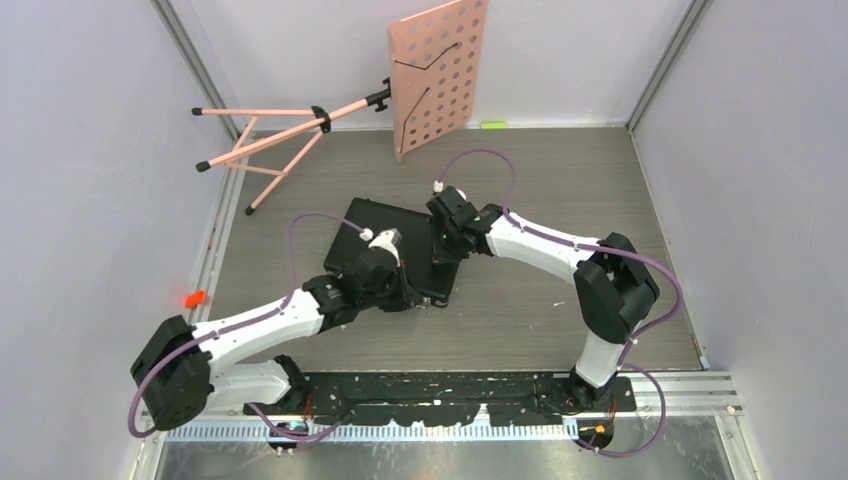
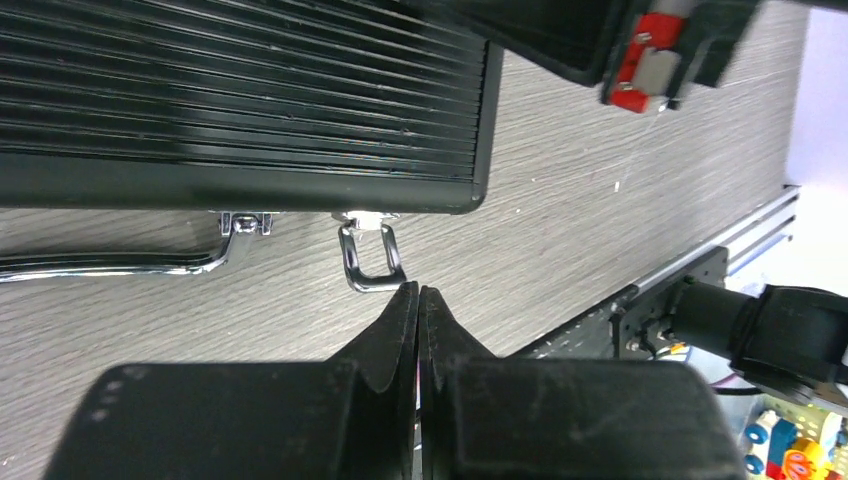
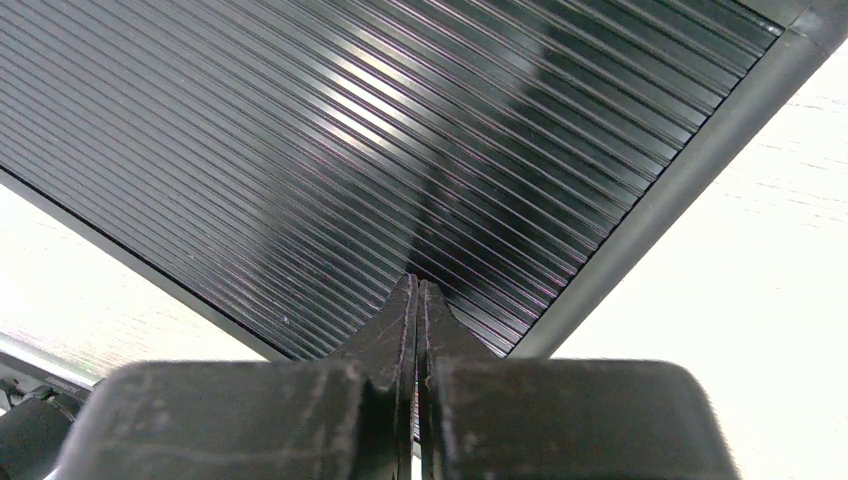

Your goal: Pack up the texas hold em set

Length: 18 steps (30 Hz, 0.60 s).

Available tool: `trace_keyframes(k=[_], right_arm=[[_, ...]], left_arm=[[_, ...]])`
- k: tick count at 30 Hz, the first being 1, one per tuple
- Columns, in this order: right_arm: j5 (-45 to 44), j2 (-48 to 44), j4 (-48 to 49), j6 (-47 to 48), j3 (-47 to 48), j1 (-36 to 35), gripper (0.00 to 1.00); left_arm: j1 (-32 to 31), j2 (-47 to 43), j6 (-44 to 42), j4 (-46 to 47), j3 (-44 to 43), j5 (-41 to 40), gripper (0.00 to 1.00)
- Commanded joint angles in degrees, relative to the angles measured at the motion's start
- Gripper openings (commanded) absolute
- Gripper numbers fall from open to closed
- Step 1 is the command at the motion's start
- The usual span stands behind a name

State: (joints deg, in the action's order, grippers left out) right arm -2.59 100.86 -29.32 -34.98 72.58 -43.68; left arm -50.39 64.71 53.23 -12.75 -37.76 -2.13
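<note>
Sitting shut and flat in the middle of the top view is the black case, both arms reaching over it. The left gripper is pinched fully closed on nothing, its tips just beside the silver latch ring mid-frame. The right gripper is closed and empty too, its tips over the case's ribbed top near the bottom centre of its view.

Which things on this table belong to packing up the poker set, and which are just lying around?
Job: black case, lid shut; its silver latch loop; its handle.
Lying about: pink music stand at the back; small red object by the left edge.
</note>
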Motion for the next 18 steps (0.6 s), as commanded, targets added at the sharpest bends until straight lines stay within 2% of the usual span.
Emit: trace_keyframes(k=[1,10,18], right_arm=[[-3.7,1.2,-6.5,0.3,-3.2,-0.2,0.01],[-3.6,1.0,-6.2,0.2,-3.9,-0.2,0.01],[-3.5,0.8,-5.8,0.0,-4.3,-0.2,0.01]], left_arm=[[-1.1,3.9,-0.7,7.0,0.0,-2.0,0.00],[-1.2,14.2,0.5,13.9,4.3,-0.4,0.00],[-1.4,17.2,-0.3,15.4,6.9,-3.6,0.00]])
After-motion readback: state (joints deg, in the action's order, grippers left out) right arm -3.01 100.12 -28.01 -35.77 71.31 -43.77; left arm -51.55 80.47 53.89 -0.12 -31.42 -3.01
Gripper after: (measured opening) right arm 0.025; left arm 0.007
